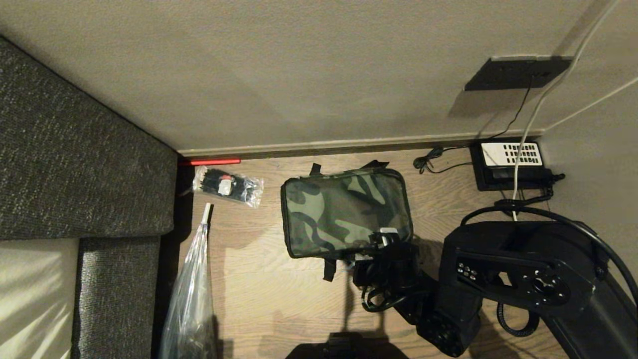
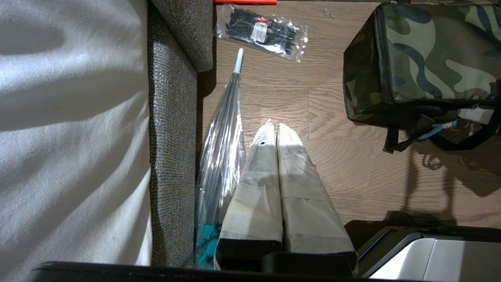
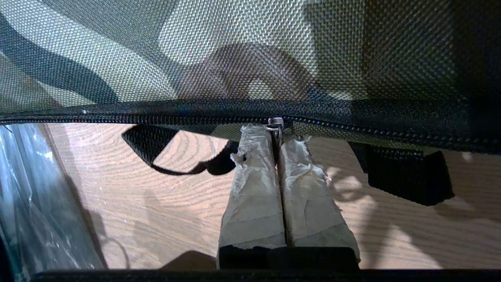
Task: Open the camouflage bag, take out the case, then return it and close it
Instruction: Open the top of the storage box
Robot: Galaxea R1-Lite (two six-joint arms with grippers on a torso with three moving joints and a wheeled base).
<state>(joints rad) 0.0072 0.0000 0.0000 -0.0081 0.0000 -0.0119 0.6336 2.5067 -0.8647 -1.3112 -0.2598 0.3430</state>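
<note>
Right wrist view shows the right gripper (image 3: 278, 135) pinching the small metal zipper pull (image 3: 275, 124) of the boxy green-and-black camouflage fabric bag (image 1: 345, 214), which lies zipped on the wooden floor (image 1: 269, 294). That thin pull could slip out, or the light bag could drag along. Left gripper (image 2: 276, 131) hangs pressed together, idle.

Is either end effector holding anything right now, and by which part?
The right end effector is shut on the metal zipper pull of the green-and-black camouflage fabric bag, on its near edge. The left end effector is shut on nothing.
</note>
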